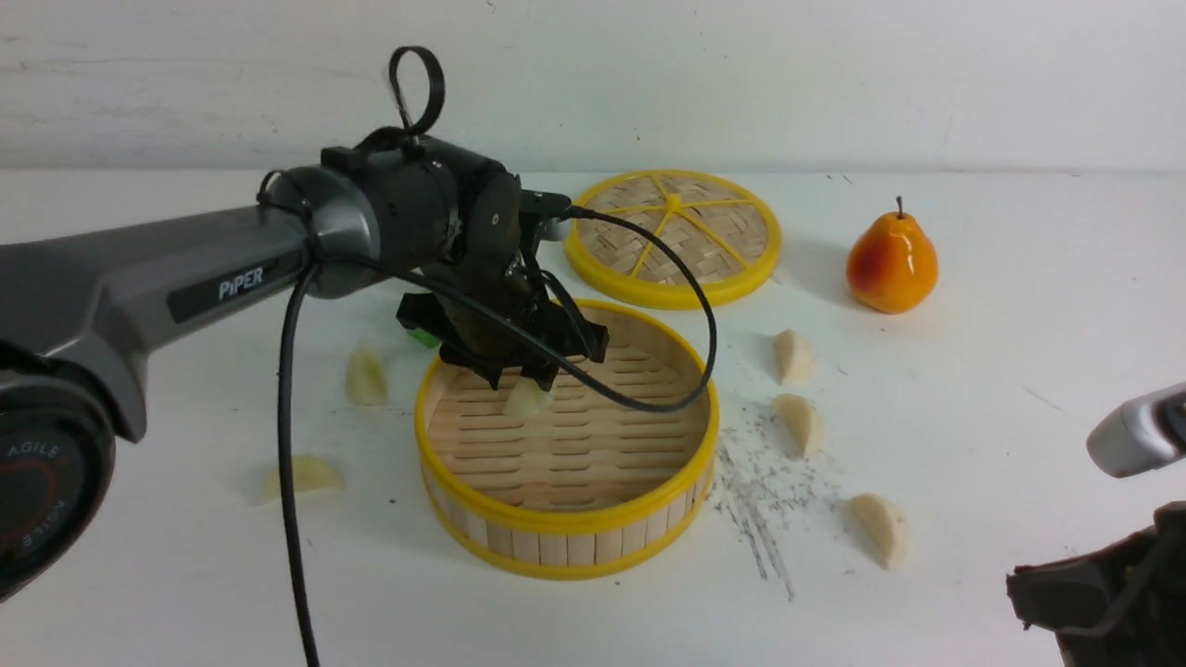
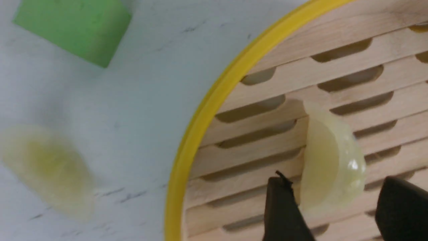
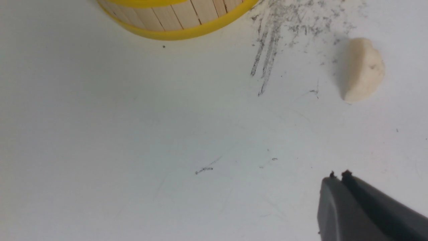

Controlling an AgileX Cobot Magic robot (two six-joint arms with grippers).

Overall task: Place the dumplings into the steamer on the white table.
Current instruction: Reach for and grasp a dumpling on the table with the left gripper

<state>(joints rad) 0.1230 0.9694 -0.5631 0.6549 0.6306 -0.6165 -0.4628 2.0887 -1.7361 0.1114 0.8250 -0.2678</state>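
The steamer stands mid-table. My left gripper hangs over its left part, jaws open, with a pale green dumpling just below and between the fingertips, on the slats. In the left wrist view the dumpling lies next to one finger and clear of the other. Two more green dumplings lie left of the steamer. Three cream dumplings lie to its right. My right gripper is shut and empty, above bare white table near the nearest cream dumpling.
The woven lid lies behind the steamer. An orange pear stands at the back right. A green cube sits just left of the steamer, mostly hidden by my left gripper. Grey scuff marks run right of the steamer.
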